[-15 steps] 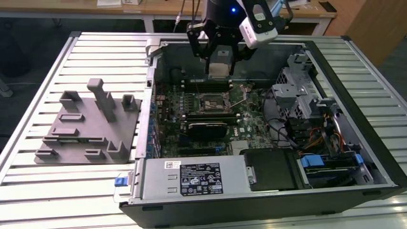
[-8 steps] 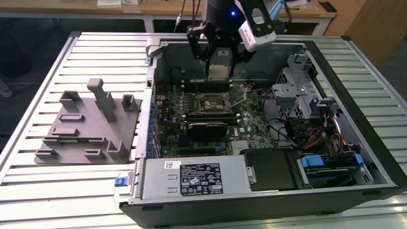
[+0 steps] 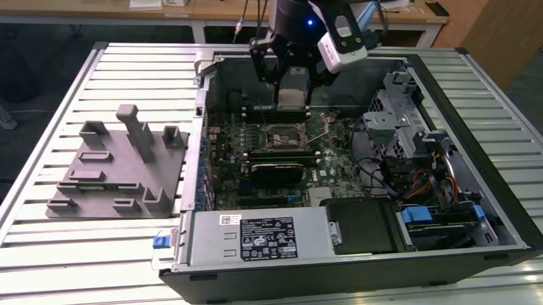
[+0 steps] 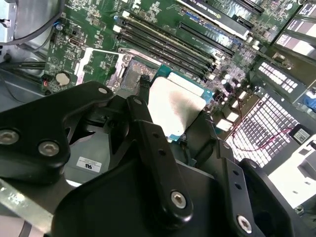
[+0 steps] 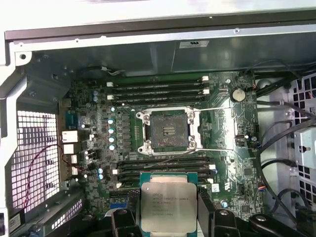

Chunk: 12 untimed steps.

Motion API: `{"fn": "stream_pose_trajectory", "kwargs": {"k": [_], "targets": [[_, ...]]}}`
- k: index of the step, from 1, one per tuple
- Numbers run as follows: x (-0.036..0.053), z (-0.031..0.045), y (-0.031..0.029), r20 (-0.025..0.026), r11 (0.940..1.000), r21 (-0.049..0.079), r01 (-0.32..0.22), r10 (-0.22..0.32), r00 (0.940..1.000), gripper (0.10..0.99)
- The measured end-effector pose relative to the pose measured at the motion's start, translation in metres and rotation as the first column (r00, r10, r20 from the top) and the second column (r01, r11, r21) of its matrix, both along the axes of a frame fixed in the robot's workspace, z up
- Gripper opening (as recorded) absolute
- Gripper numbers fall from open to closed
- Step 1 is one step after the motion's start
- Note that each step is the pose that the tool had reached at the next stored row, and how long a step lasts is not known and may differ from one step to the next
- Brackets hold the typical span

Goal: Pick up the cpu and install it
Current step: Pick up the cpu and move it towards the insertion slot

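Note:
The cpu (image 5: 169, 206), a flat square chip with a silver top and a green rim, is clamped between my gripper's (image 5: 168, 219) black fingers (image 4: 148, 128) by two opposite edges. The second wrist view shows the cpu (image 4: 175, 106) from close up, held in the gripper (image 4: 173, 114). In the exterior view my gripper (image 3: 291, 101) hangs inside the open computer case, above the motherboard near the rear wall. The motherboard socket (image 5: 168, 129) lies open and empty, with its metal frame around it, a short way from the held chip. The socket (image 3: 284, 135) sits just in front of the gripper.
Memory slots (image 5: 158, 89) flank the socket on both sides. A grey plastic fixture block (image 3: 119, 165) stands on the slatted table at the exterior view's left. Power supply (image 3: 254, 238), drive cage (image 3: 407, 127) and loose cables (image 3: 395, 175) crowd the case's front and right.

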<state>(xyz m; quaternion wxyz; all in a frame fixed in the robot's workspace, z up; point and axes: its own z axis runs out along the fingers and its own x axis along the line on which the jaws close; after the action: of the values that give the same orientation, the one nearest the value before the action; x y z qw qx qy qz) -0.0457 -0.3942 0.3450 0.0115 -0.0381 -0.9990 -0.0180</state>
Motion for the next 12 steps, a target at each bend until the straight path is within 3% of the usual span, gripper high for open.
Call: {"fn": "stream_pose_trajectory", "kwargs": {"k": [7, 12], "targets": [[0.0001, -0.0056, 0.0000, 0.0000, 1.0000, 0.000, 0.000, 0.000, 1.0000, 0.541], [0.0001, -0.0143, 0.0000, 0.0000, 1.0000, 0.000, 0.000, 0.000, 1.0000, 0.541]]}}
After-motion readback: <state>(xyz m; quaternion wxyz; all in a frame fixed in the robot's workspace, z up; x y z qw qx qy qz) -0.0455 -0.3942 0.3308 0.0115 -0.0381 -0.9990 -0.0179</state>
